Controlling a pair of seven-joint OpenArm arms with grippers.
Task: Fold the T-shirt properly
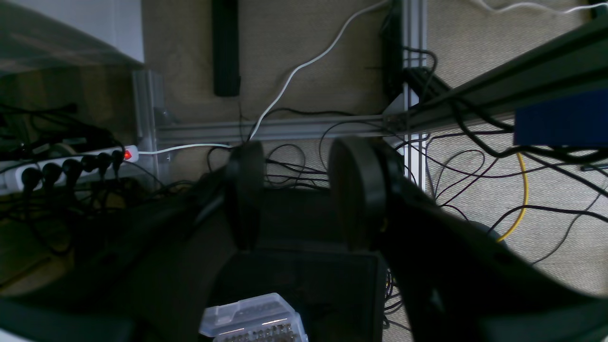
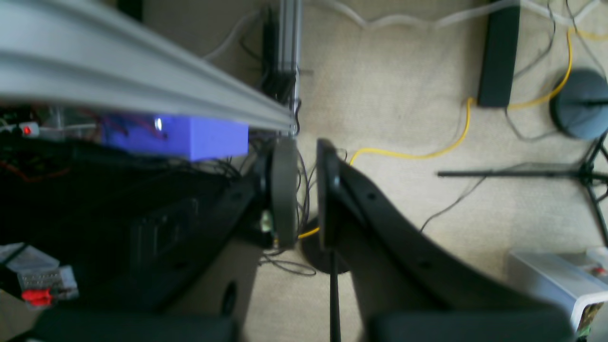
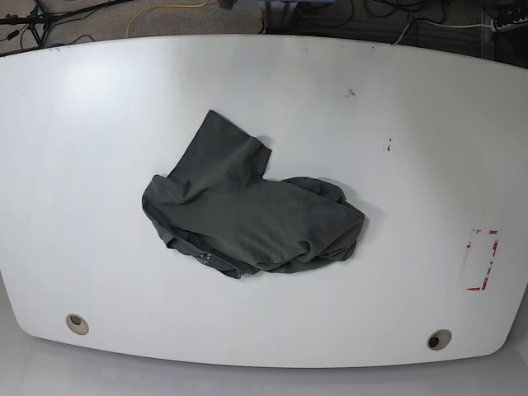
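White table [image 3: 412, 124] carried only the T-shirt [image 3: 247, 210], crumpled in a heap around the middle, slightly left of centre in the base view; red marking [image 3: 483, 260] near the table's right edge. Neither arm was over the table. Both wrist cams looked down at beige carpet [image 2: 403, 95] off the table, with aluminium framing [image 1: 285, 128], loose cables, a yellow cable [image 2: 427, 152] and a power strip [image 1: 61, 166]. Left gripper [image 1: 294, 190]: fingers apart, nothing between. Right gripper [image 2: 304, 190]: fingers apart by a narrow gap, nothing held. Clear plastic box [image 1: 251, 318] sat below the left gripper; contents too blurred to identify.
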